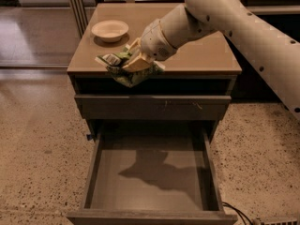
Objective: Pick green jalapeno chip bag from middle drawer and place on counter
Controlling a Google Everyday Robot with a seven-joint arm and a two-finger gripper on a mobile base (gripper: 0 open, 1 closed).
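Gripper [136, 63] clamped on the green jalapeno chip bag [123, 73] over the front edge of the counter [197, 55].
The bag hangs just beneath it; a cream bowl [110, 30] sits beyond, to its left; the open middle drawer [117, 191] lies well below.

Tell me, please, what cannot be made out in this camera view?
- Camera view: the gripper, at the front edge of the glossy tan counter, hides its fingertips in the crumpled green foil chip bag.
- The bag's label print: too small to read.
- Open grey-brown middle drawer: front panel cut off by the bottom edge.
- Recess under the counter: lost in shadow.
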